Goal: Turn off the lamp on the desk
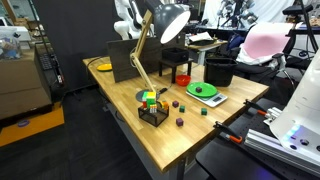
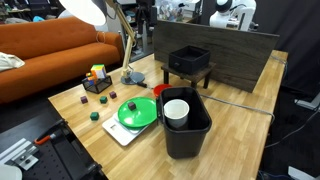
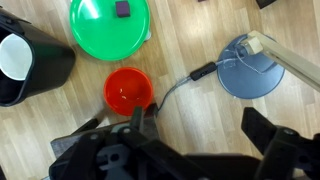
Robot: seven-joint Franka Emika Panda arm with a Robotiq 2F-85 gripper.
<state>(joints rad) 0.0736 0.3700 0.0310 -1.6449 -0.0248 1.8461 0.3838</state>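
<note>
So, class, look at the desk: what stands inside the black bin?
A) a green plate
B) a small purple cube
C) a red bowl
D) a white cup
D: in an exterior view a white cup stands inside the black bin, while the wrist view shows the red bowl and the green plate outside it.

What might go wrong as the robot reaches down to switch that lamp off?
The dark block on the cord, probably the switch, lies close to the red bowl, so the open hand may bump the bowl on its way down. Tugging the cord might also shift the lamp's base and tip the tall lamp.
</note>
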